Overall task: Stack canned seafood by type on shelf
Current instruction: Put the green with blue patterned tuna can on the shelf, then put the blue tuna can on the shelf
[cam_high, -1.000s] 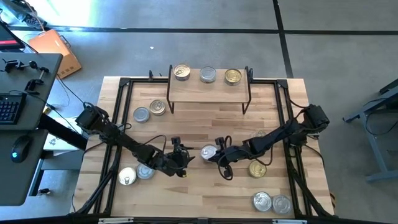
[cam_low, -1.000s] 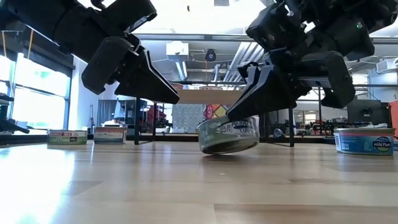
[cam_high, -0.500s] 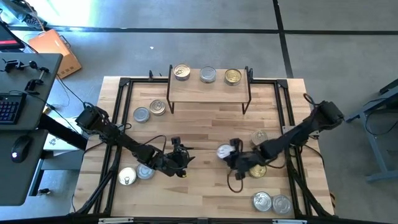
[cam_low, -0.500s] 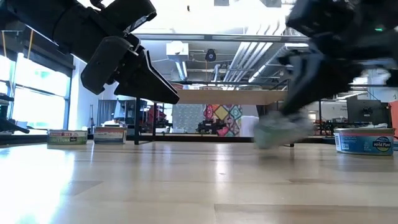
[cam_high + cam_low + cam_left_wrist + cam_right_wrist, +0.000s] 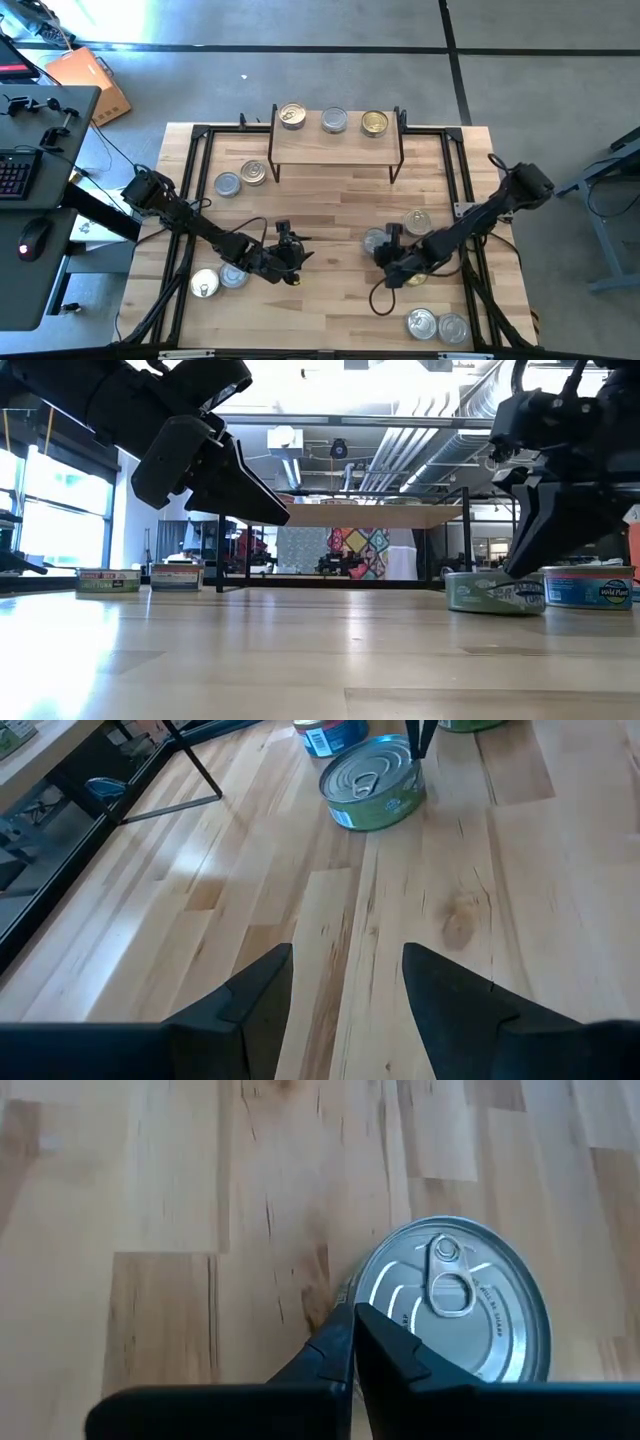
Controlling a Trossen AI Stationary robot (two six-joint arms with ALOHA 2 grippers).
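bright overhead light, glare on tabletop [image 5: 300,650], sharp pics.

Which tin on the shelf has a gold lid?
The tin at the shelf's right end in the high view. Its lid is yellow-gold, while the middle tin looks plain silver and the left tin is paler.

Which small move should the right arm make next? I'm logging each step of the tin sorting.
Probably open its jaws and let go of the green-labelled tin. The right gripper is shut, its tips at that tin's rim, and the tin sits flat on the table, still pinched by the rim, while the shelf has room.
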